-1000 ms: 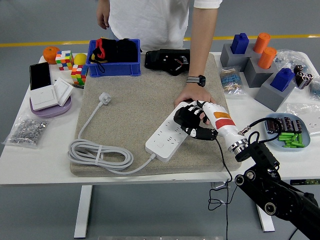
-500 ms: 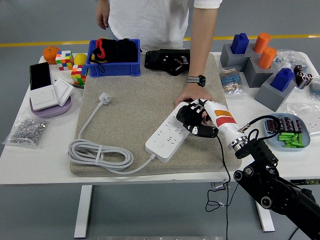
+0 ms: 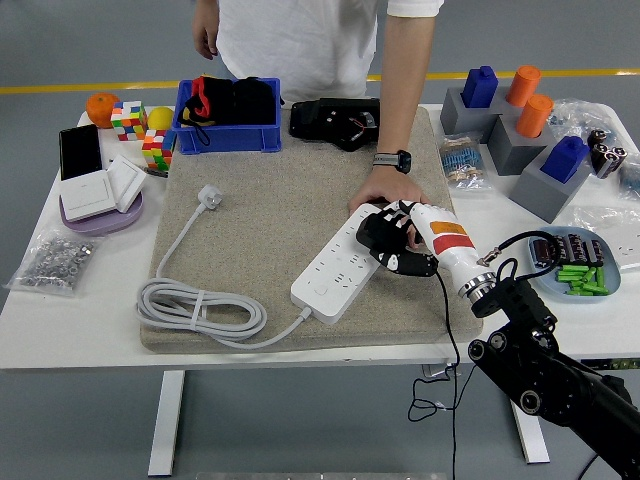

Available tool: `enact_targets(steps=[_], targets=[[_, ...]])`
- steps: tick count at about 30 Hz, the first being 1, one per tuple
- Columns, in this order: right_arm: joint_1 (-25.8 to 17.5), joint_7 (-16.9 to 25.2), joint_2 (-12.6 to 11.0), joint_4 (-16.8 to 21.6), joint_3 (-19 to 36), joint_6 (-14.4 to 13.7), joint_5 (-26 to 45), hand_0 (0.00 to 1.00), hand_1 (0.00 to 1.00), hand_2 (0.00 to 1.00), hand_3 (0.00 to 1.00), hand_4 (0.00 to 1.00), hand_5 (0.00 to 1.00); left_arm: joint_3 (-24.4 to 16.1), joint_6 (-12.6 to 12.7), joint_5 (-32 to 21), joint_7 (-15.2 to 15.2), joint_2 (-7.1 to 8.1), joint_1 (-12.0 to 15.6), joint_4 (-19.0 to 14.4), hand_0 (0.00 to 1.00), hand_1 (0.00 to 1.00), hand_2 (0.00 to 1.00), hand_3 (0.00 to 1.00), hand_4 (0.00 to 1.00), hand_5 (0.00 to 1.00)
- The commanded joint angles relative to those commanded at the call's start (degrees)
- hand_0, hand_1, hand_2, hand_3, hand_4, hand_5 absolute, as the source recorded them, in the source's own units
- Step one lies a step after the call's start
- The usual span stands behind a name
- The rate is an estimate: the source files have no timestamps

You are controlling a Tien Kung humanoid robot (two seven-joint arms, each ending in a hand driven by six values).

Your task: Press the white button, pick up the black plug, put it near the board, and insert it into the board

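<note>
right hand (image 3: 393,245) curled over white board (image 3: 340,271), person's hand (image 3: 385,192) steadying it

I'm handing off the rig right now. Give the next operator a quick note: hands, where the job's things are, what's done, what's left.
Right hand: fingers curled over the far end of the white power strip on the beige mat; whether it holds the black plug cannot be seen.
Left hand: not in view.
A person's hand rests on the strip's far end, touching the robot's hand.
Done: cannot confirm the button press.
Left: confirm the plug is seated in the strip.
</note>
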Motion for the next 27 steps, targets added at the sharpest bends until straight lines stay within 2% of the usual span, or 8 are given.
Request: enact_targets(steps=[27], targets=[[0.4,0.9,-0.1,-2.1,0.3,-0.5,-1.1,0.285,0.223,0.239,0.481,0.694,0.002,0.1,0.0,-0.1,0.0,-0.16,-0.2,0.0,0.685,0.677,0.658,0.686,0.563,0.195]])
